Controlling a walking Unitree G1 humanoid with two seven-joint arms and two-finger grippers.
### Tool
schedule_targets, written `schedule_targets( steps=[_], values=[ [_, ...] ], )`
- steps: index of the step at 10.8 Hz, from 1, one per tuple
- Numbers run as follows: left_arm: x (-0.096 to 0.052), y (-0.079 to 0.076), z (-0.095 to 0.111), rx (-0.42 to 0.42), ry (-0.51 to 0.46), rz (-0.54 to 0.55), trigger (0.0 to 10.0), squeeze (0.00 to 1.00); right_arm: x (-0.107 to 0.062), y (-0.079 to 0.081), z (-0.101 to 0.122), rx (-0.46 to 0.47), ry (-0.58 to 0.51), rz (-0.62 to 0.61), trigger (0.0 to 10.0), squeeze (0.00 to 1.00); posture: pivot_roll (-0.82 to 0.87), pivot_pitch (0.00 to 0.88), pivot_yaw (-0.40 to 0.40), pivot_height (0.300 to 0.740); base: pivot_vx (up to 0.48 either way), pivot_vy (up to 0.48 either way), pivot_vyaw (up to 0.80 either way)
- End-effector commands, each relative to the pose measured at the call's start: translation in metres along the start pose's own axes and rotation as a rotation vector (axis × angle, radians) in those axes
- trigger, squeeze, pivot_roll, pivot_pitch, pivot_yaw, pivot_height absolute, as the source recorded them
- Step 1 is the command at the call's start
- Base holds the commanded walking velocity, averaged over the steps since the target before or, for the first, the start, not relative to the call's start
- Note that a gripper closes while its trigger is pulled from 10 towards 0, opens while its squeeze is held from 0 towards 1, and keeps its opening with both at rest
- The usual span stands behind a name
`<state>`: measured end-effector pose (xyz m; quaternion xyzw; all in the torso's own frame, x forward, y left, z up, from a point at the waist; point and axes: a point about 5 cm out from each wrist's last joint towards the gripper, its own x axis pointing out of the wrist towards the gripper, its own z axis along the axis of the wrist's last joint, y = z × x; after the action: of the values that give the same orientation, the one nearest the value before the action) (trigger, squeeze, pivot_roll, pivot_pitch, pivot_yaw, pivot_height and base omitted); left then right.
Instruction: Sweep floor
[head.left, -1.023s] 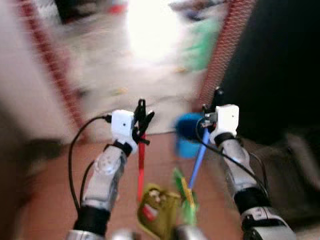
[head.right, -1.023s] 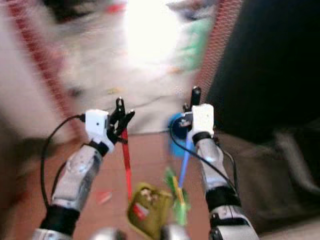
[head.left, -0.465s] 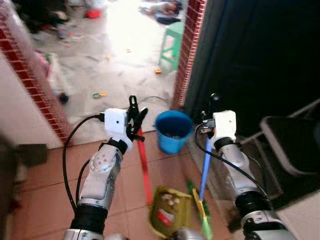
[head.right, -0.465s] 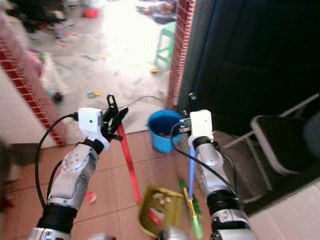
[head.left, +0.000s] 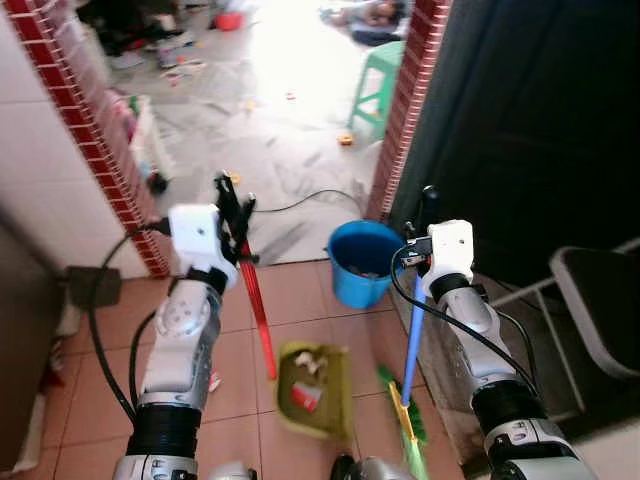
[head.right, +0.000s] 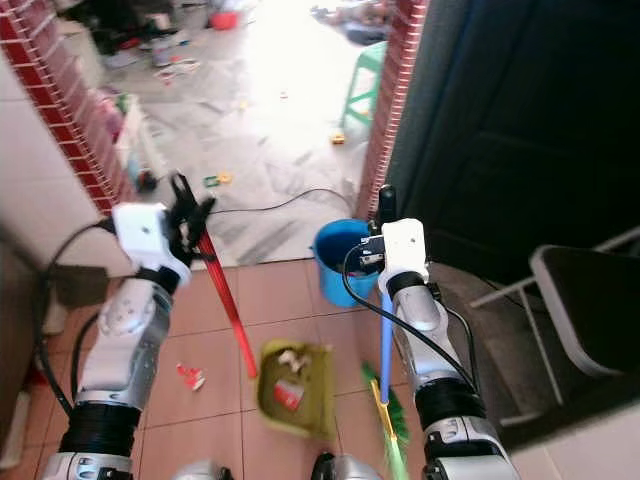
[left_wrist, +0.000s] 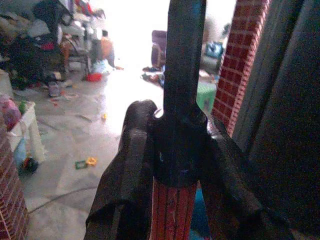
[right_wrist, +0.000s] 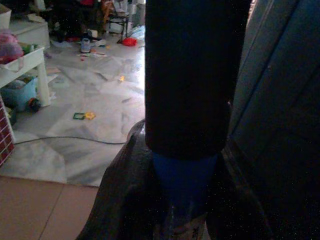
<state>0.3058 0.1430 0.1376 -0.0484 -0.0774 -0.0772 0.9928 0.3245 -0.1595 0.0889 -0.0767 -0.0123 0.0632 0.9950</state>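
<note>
Since half a second ago the left arm has swung outward to the robot's left and risen, so the red dustpan handle (head.left: 256, 310) now leans more steeply, and the olive-green dustpan (head.left: 314, 374) sits flatter on the terracotta tile floor (head.left: 300, 290), squarely between the two arms. The view has also shifted a little, showing more of the wall and floor at left.

At far left a red brick pillar (head.left: 88, 140) edges a white wall. The left gripper (head.left: 237, 203) is closed around the top of the red handle; the left wrist view shows its fingers (left_wrist: 127, 165) pressed to either side of the handle's black cap. A small red scrap (head.right: 190, 377) lies on the tiles near the left arm. The dustpan holds pale bits of litter and a red and white wrapper (head.left: 306, 396); any writing on it is too small to read.

Behind the dustpan stands a blue bucket (head.left: 361, 262) at the doorway, with a black cable (head.left: 310, 203) trailing over the grey floor beyond and a green stool (head.left: 378, 90) farther back.

The right gripper (head.left: 428, 205) clamps the blue broom handle (head.left: 410, 335) just below its black grip. The broom's green bristles (head.left: 408, 420) rest on the tiles just right of the dustpan. To the right are a dark door (head.left: 540, 130) and a folding chair (head.left: 600, 305).
</note>
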Motion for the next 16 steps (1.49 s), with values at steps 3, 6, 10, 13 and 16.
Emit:
schedule_targets(
  steps=[3, 6, 10, 13, 16],
  values=[
    [0.009, 0.019, 0.064, -0.060, -0.231, 0.083, 10.0, 0.00, -0.002, -0.007, -0.003, -0.014, 0.017, -0.004, 10.0, 0.00, 0.02, 0.000, -0.059, 0.740, 0.000, 0.000, 0.00],
    [0.011, 0.020, 0.101, -0.086, -0.332, 0.062, 10.0, 0.00, 0.001, -0.006, -0.004, -0.030, 0.029, 0.011, 10.0, 0.00, 0.02, 0.000, -0.069, 0.740, 0.000, 0.000, 0.00],
    [0.027, 0.019, 0.137, -0.130, -0.436, 0.065, 10.0, 0.00, -0.010, 0.002, -0.018, -0.154, 0.058, 0.095, 10.0, 0.00, 0.02, 0.000, -0.053, 0.740, 0.000, 0.000, 0.00],
    [0.033, 0.007, 0.129, -0.154, -0.406, 0.029, 10.0, 0.00, -0.012, 0.005, -0.017, -0.184, 0.041, 0.115, 10.0, 0.00, 0.01, 0.000, -0.042, 0.740, 0.191, 0.000, -0.19],
    [0.037, 0.009, 0.132, -0.162, -0.419, 0.032, 10.0, 0.00, -0.013, 0.005, -0.018, -0.183, 0.036, 0.118, 10.0, 0.00, 0.01, 0.000, -0.039, 0.740, 0.303, 0.000, -0.14]
  ],
)
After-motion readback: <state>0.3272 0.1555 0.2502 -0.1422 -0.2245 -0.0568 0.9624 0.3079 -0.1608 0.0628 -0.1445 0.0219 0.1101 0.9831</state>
